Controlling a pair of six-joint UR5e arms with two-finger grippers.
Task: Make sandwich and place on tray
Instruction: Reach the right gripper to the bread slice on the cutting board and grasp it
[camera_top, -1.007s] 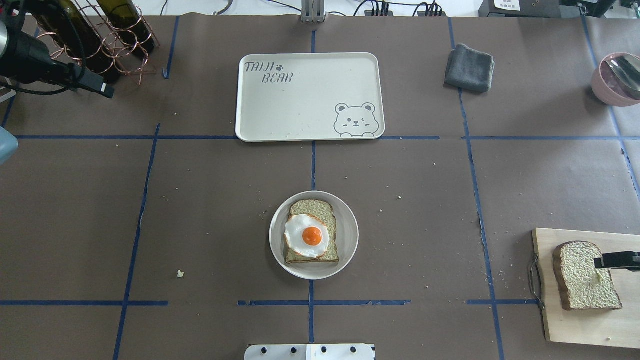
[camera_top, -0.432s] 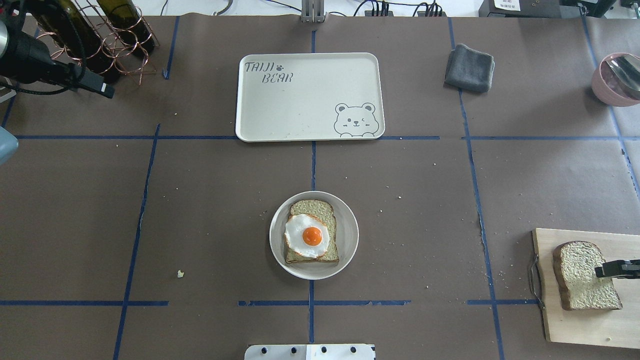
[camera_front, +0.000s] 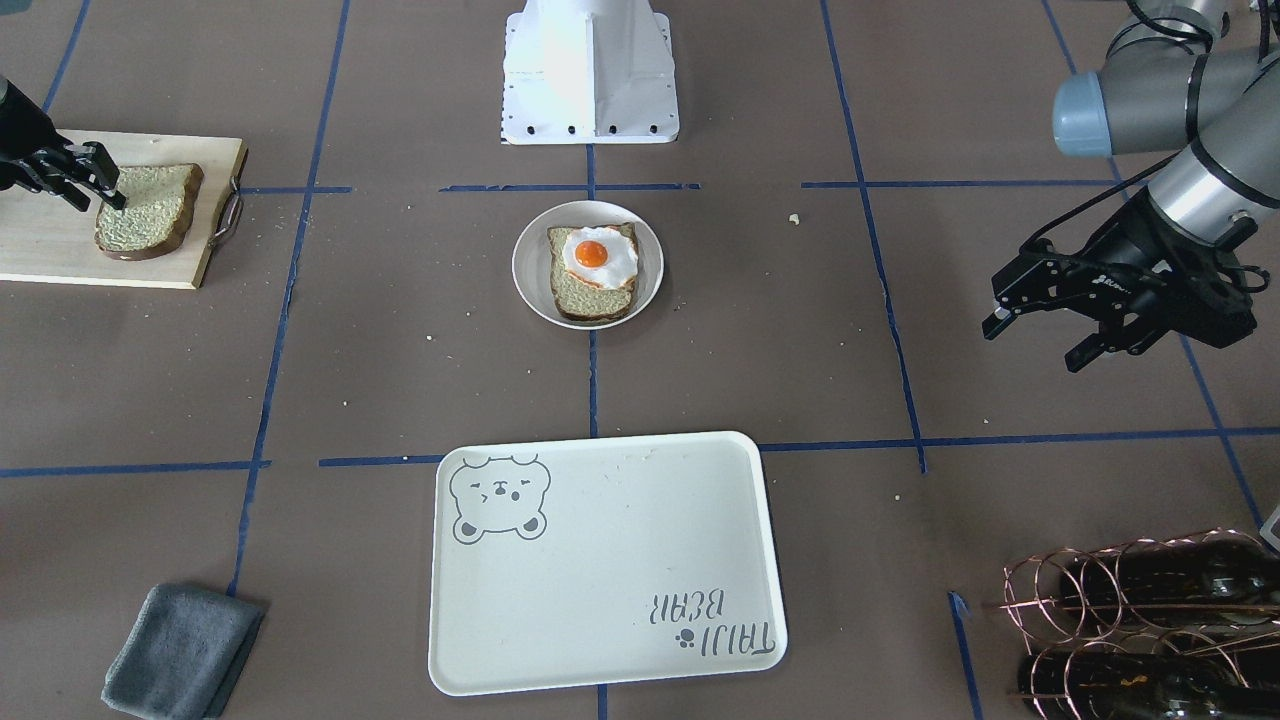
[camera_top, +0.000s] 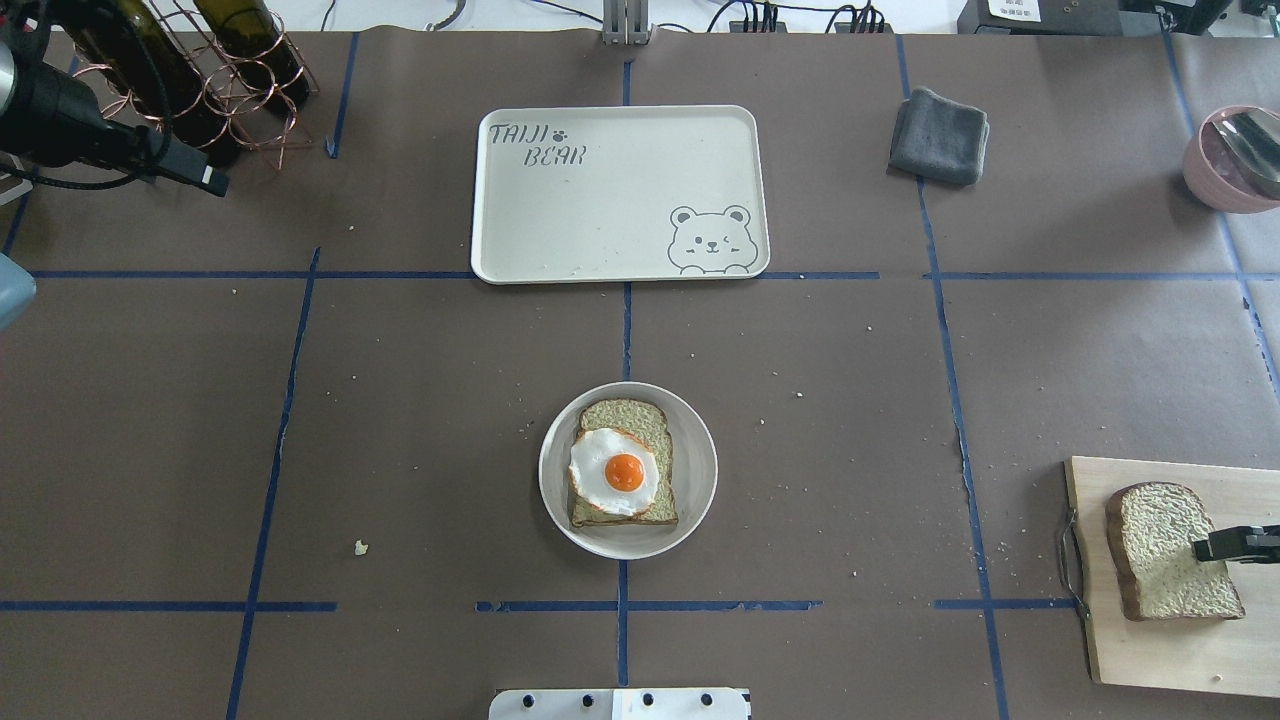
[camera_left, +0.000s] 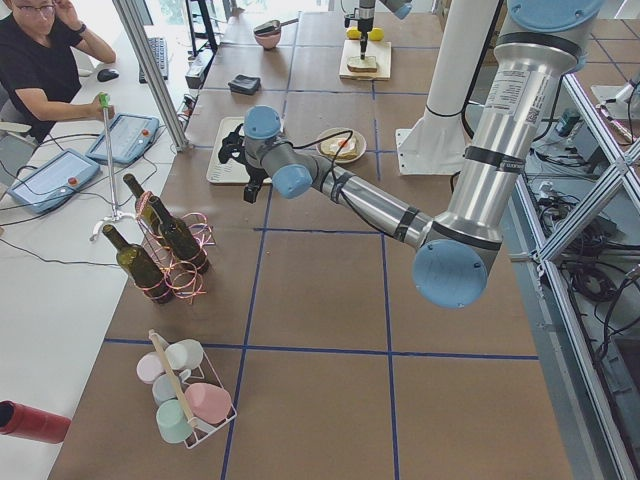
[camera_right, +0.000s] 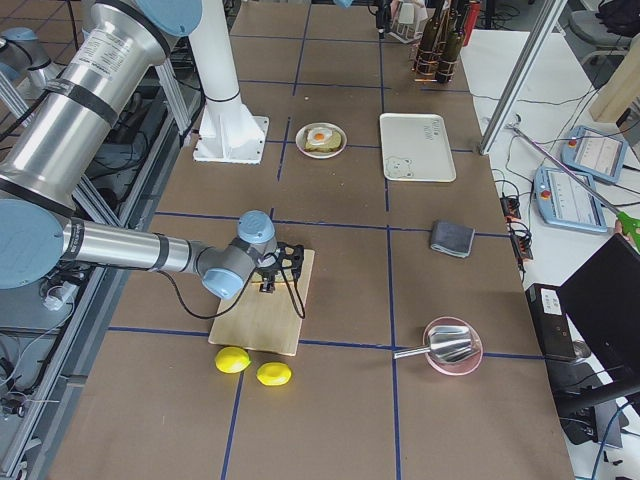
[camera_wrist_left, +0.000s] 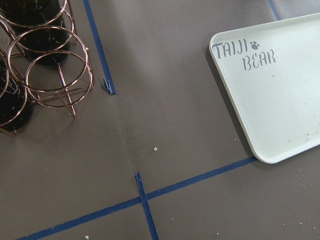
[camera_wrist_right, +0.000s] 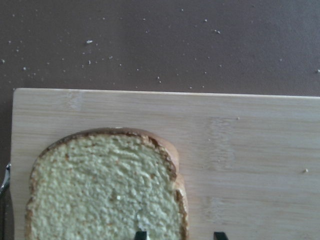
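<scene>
Over bread slice (camera_top: 1160, 555), right hand (camera_top: 1199, 547) shifted slightly

The tabletop (camera_top: 420, 420) is covered in brown paper, ruled into squares by blue tape (camera_top: 150, 274). Along one long side stands a white bench (camera_left: 50, 300) with a black monitor and two light-blue devices (camera_left: 125, 137) on it. A slanted metal post (camera_left: 150, 70) rises at its edge. Metal framing (camera_left: 598, 198) with loose cables lines the opposite side. The light is even and the shadows are soft.
</scene>
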